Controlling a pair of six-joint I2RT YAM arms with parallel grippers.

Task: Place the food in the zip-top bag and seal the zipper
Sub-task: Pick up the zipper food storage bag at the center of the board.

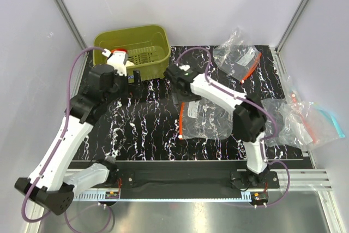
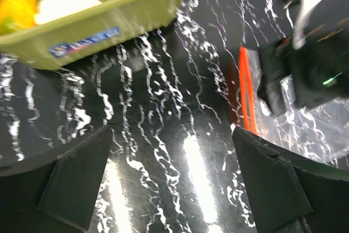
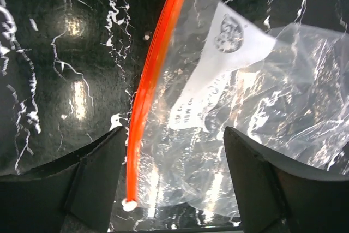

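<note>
While the clear plastic zip-top bag [image 1: 210, 124] with its thin red zipper strip [image 3: 150, 80] lies flat on the desk [image 1: 147, 118], the small toy food [image 2: 60, 3] sits in the olive-green slotted basket [image 2: 125, 12], so nothing is packed yet. The wrist views show each gripper wide and empty: right gripper [image 3: 172, 184] over the zipper, left gripper [image 2: 172, 184] near the basket.

Top external: set high above and behind the arm bases, tilted down toward 12 o'clock, far enough back to take in the whole table [image 1: 147, 126], with the basket [image 1: 155, 61] at 11 o'clock and the zip-top bag [image 1: 210, 121] just off centre at 4 o'clock. Left wrist: well above the tabletop, facing across it, basket wall at 11 o'clock, zipper [image 2: 248, 94] at 3 o'clock. Right wrist: closest of all, pointed almost straight down onto the bag's zipper end. Shared by all three: that red strip.
</note>
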